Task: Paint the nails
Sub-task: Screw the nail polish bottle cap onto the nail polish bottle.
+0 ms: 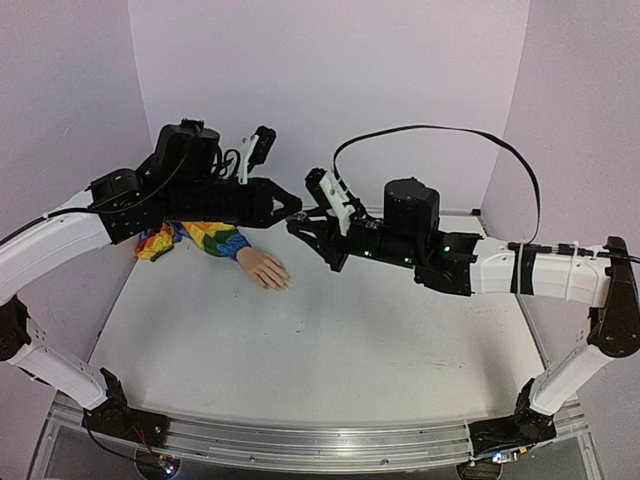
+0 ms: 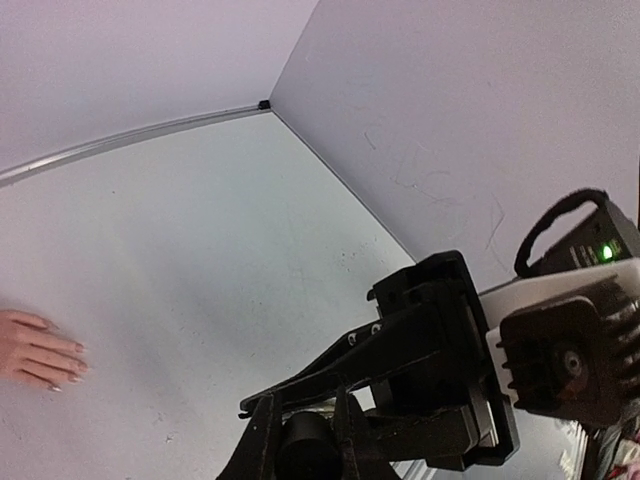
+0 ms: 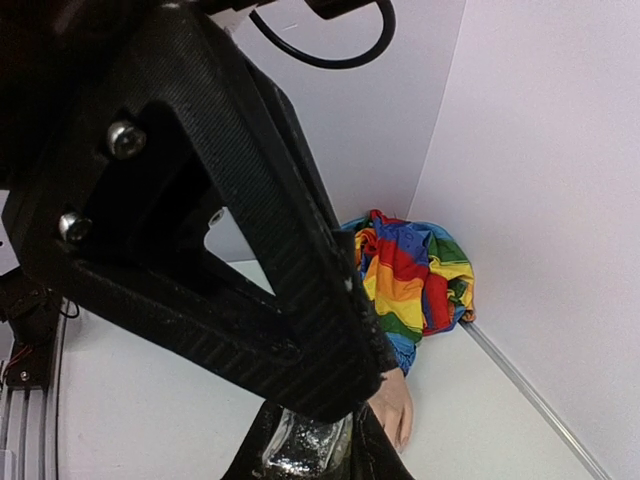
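1. The white bench [image 1: 330, 350] carries everything, with pale walls on its left, far and right sides.
2. My left arm [image 1: 50, 245] reaches in from the left and my right arm [image 1: 550, 270] from the right. They meet over the far middle of the bench.
3. The rainbow-striped sleeve [image 1: 205, 238] lies bunched in the far left corner, partly hidden under my left arm in the top view.
4. The fake hand [image 1: 265, 270] comes out of the sleeve's right end. It lies flat on the bench, pale peach, with its fingers pointing right and a little toward the near edge.
5. My left gripper [image 1: 293, 207] hangs above the bench just far of the fake hand, tip to tip with the other gripper. In the left wrist view a dark round shape sits between its fingers, but I cannot tell whether they are clenched on it.
6. My right gripper [image 3: 305, 455] faces the left one and grasps the small bottle, with one finger tight against each side.
7. The small bottle [image 3: 305, 445] looks like glittery glass. It is off the bench and right of the fake hand, not touching it.
8. The nails [image 2: 82, 366] are at the fake hand's fingertips, on the bench below both grippers and apart from them. They are too small for me to tell whether they carry any coat.
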Controlling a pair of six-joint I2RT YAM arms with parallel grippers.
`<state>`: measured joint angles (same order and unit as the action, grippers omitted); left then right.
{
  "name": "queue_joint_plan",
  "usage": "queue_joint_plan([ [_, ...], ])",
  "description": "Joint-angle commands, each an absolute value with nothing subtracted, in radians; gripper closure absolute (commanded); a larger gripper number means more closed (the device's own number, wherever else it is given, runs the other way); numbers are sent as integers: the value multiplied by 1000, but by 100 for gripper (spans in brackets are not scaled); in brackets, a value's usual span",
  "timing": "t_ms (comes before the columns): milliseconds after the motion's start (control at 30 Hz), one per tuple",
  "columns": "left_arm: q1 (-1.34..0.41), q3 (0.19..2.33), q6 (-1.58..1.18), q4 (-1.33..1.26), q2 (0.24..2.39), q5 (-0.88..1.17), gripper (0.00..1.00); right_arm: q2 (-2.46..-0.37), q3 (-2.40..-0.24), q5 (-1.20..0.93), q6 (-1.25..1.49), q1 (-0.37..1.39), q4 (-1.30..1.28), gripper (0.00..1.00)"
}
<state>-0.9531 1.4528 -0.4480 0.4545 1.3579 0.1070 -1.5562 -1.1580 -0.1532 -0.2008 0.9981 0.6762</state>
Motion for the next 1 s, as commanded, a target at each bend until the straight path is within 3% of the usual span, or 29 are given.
queue_joint_plan([
  [0,-962,1484,-261,399,1362,374,99,-1513,-1194,-387,-174,998,745,100],
  [67,-960,1488,-146,414,1365,612,100,-1489,-1191,-661,-111,966,747,100],
  [167,-964,1479,-26,426,1373,1141,100,-1500,-1249,-1099,65,953,802,100],
  [267,-977,1477,-2,426,1375,1352,100,-1527,-1273,-1261,313,983,1019,100],
  [400,-974,1484,60,464,1347,1193,98,-1506,-1233,-1204,295,999,1023,100],
  [433,-973,1494,51,479,1341,1100,91,-1494,-1220,-1164,248,997,984,100],
  [533,-971,1509,10,509,1310,817,42,-1458,-1210,-1005,37,994,765,100],
  [667,-970,1481,-59,516,1229,539,6,-1438,-1181,-720,-143,995,639,100],
  [767,-969,1462,-124,522,1183,390,1,-1440,-1164,-563,-203,995,626,100],
  [967,-967,1473,-433,576,1173,13,4,-1473,-1160,-284,-216,996,663,100],
])
